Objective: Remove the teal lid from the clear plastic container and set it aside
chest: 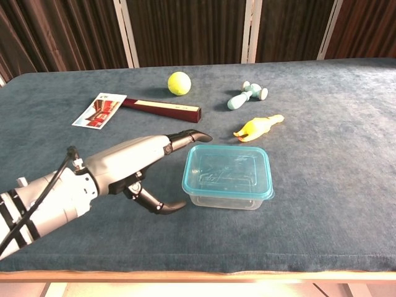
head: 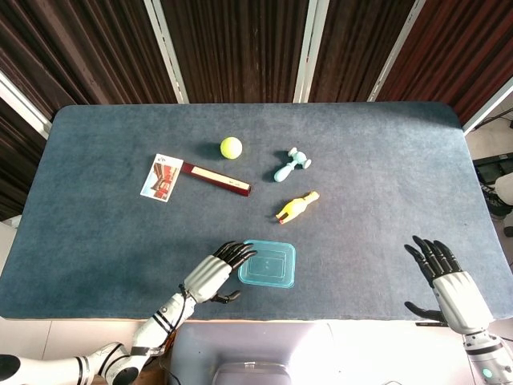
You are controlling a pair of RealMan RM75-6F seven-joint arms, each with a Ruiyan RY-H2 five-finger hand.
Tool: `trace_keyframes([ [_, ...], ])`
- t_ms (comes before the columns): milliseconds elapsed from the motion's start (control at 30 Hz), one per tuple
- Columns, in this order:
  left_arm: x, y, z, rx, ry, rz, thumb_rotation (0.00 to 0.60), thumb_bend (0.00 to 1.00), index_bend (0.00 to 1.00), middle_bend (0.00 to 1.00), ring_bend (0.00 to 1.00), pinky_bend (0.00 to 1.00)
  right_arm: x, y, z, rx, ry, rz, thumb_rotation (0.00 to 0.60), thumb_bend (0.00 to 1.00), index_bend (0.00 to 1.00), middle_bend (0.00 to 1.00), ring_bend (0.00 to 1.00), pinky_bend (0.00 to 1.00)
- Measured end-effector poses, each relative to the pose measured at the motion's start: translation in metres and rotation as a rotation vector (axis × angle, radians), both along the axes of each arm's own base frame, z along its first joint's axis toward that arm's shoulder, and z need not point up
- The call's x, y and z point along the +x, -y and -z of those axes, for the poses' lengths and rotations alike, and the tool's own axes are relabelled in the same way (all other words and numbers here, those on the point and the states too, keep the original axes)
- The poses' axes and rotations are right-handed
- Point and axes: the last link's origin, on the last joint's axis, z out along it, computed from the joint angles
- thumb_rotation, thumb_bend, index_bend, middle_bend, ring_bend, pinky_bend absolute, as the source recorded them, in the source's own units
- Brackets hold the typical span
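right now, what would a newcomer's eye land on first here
Probably the left robot hand, fingers spread, reaching in beside the clear plastic container near the table's front edge, its teal lid still on. Behind them, a bright yellow ball stands out on the dark cloth.

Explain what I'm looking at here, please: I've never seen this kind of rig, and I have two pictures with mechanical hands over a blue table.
Both pictures come from the robot's own cameras: the head view looks straight down, the chest view looks across the table from low in front. The robot has two arms ending in human-like hands. Its left hand is open, fingers spread, right beside the clear container, whose teal lid is still on. The right hand is open near the table's edge and holds nothing. Also on the table: a yellow ball, a card, a dark red stick, a teal toy and a yellow rubber chicken.
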Motion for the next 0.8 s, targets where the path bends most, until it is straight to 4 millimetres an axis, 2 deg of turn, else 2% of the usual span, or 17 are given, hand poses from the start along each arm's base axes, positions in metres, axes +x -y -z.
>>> trace_keyframes([
  [467, 0.022, -0.017, 0.025, 0.008, -0.018, 0.033, 0.600, 0.28, 0.00, 0.00, 0.00, 0.00, -0.002, -0.001, -0.005, -0.008, 0.004, 0.011, 0.600, 0.17, 0.00, 0.00, 0.00, 0.00],
  [800, 0.028, -0.031, 0.034, -0.022, -0.068, 0.031, 0.600, 0.28, 0.00, 0.00, 0.00, 0.00, -0.004, -0.002, -0.007, -0.008, 0.009, 0.021, 0.600, 0.17, 0.00, 0.00, 0.00, 0.00],
])
